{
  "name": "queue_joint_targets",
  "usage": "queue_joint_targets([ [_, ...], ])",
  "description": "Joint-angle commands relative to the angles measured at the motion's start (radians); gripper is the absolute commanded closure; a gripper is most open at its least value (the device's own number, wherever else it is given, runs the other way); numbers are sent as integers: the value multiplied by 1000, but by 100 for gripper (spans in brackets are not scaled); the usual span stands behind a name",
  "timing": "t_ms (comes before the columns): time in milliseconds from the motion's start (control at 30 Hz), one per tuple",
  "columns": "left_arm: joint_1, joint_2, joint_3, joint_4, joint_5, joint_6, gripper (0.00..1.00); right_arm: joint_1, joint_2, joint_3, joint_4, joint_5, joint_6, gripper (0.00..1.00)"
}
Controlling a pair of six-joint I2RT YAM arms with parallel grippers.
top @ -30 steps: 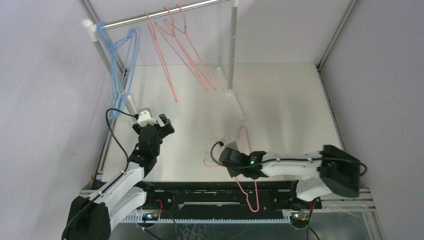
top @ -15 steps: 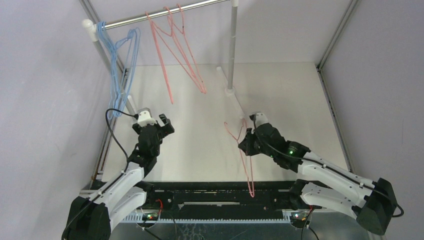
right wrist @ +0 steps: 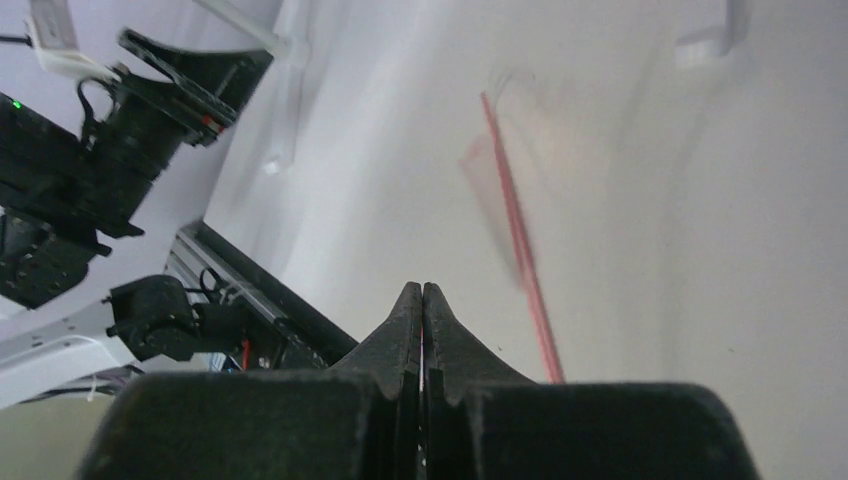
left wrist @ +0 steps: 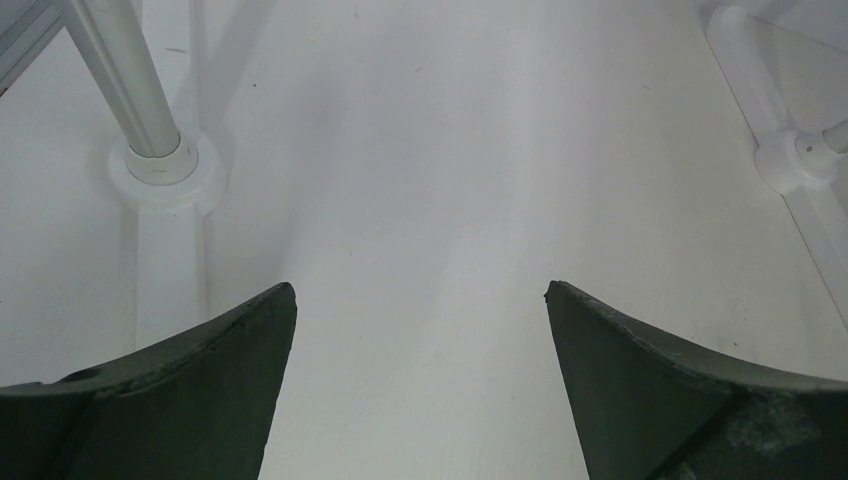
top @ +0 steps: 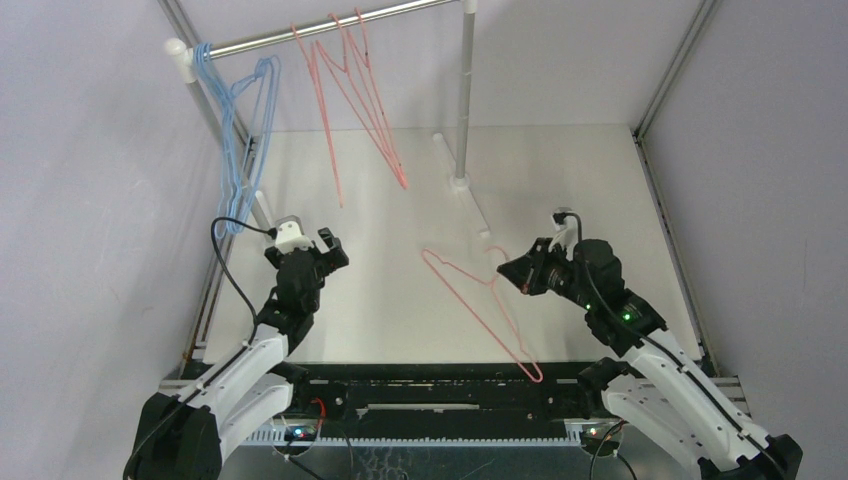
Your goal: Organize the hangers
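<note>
Top external view: a pink-red triangular wire hanger [top: 478, 300] is seen held off the white table [top: 590, 180], near its front edge, by the right gripper [top: 510, 270]. It is gripped up by the hook end, so the long body slopes down toward the arm bases. On the right wrist view the jaws are pressed flat together, and the hanger's pink wire [right wrist: 520, 250] is caught only as a blur running away past them. The thin wire is judged to be pinched between them, since nothing else supports it.

And over on the other side, the left gripper [top: 328, 243] is parked low near the left post. Its fingers [left wrist: 200, 380] are spread wide on the left wrist view, with only bare table between them. Nothing is held there.

Up at the back, the silver metal rail [top: 330, 25] is already loaded. The light blue wire hangers [top: 240, 130] are bunched at its left end, and the other pink-red wire hangers [top: 360, 100] hang by their hooks further right.

Sorting by colour looks to be the plan. The carried hanger would likely be lifted to join the pink group, with its hook turned to drop over the rail.
</note>
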Motion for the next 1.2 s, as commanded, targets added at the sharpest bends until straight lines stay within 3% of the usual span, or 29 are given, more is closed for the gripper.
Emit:
queue_joint_targets([
  [0,7,-13,-14,36,-11,-9,1,-63,-22,45,90,-79,29,100],
  [300,6,-26,-18,32,-11,-9,1,-48,94,124,-5,6,-72,98],
  [367,6,-23,-18,34,-12,-10,1,-20,117,115,-48,56,-75,66],
  [400,6,-20,-17,35,-12,-9,1,-9,128,115,-74,91,-76,55],
  [433,7,-14,-15,35,-12,-9,1,0,137,114,-101,120,-77,51],
  [700,6,-21,-17,34,-7,-9,0,1,217,96,-226,255,-83,39],
  [1167,6,-20,-20,36,-10,-8,1,-36,483,-16,-153,320,-61,40],
])
